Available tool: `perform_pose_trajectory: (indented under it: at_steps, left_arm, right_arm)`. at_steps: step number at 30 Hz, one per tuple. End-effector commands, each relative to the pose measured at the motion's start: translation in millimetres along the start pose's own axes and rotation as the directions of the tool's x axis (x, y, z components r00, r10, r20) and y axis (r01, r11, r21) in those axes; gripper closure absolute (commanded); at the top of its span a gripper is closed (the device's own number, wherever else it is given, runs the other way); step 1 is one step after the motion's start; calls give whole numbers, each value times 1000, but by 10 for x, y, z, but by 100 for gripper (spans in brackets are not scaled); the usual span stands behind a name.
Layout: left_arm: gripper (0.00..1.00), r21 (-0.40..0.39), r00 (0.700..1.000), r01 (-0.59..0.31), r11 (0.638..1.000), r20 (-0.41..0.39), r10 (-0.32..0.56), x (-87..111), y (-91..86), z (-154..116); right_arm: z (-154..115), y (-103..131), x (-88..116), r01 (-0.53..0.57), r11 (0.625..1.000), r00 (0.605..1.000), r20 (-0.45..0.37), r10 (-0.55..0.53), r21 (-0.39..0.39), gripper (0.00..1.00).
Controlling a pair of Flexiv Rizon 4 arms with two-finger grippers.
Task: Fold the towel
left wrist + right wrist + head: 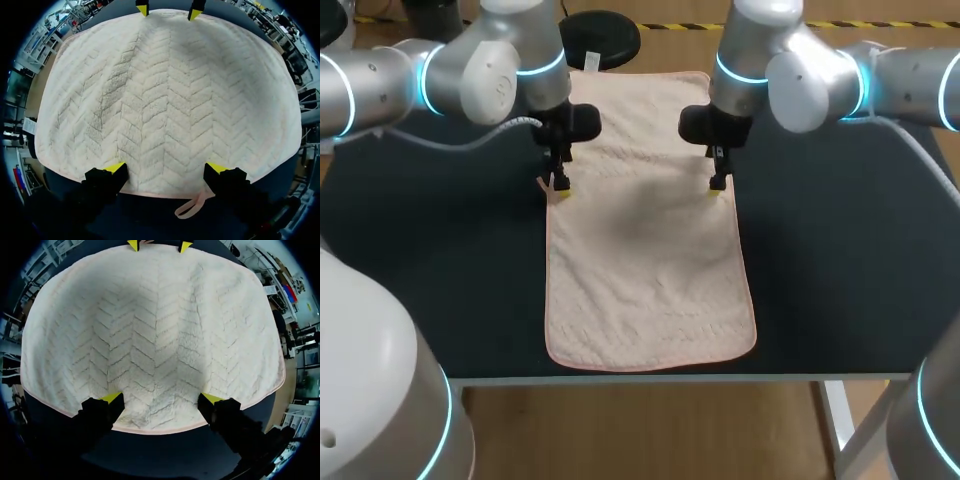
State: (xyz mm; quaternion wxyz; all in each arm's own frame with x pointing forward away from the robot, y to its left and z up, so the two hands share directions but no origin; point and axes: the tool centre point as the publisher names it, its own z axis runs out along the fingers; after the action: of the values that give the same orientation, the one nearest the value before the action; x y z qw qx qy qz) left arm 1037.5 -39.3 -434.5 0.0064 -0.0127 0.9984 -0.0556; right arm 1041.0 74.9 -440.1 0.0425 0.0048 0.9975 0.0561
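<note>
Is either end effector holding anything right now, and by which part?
Nothing is held. The left end effector and right end effector are open at the towel's opposite long edges; the towel lies flat.

A cream towel (pixel 155 340) with a zigzag weave and pink hem lies spread flat on the dark desk (pixel 150 452). The right claw (pixel 162 398) is spread wide, both yellow tips over the towel's near edge. The left claw (pixel 159 245) shows at the far edge, tips apart.
</note>
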Motion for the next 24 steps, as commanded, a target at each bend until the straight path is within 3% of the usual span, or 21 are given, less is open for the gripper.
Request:
perform_pose_trajectory:
  at_steps: [1, 7, 8, 9, 10, 12, 13, 24]
  left_arm:
    - [0, 2, 1000, 2, 1000, -10, -2, -39, -3, 58]
    - [0, 0, 1000, 3, 1000, -19, -3, -46, -7, 94]
    - [0, 0, 1000, 3, 1000, -20, -3, -44, -11, 97]
    - [13, 0, 1000, 2, 1000, -20, -2, -42, -16, 98]
    - [62, -1, 1000, 1, 1000, -21, -2, -40, -21, 99]
    - [96, -3, 1000, 2, 1000, -23, -2, -38, -23, 99]
    - [100, -3, 1000, 2, 1000, -23, -2, -37, -23, 100]
    - [100, 23, 1000, -26, 999, 16, 26, -15, -61, -5]
  right_arm:
    - [34, 6, -42, 5, 1000, 1000, -8, -5, 4, 0]
    - [71, -3, -32, 18, 1000, 1000, -18, -18, 0, 0]
    - [76, -4, -31, 19, 1000, 1000, -19, -19, 1, 42]
    - [81, -7, -31, 19, 1000, 1000, -20, -19, 2, 70]
    - [84, -9, -30, 18, 1000, 1000, -21, -18, 2, 98]
    - [86, -15, -25, 18, 1000, 1000, -21, -18, 1, 100]
    - [87, -18, -22, 18, 1000, 1000, -20, -18, 0, 100]
    - [-2, -79, 3, 4, 1000, 1000, -9, -4, -2, 100]
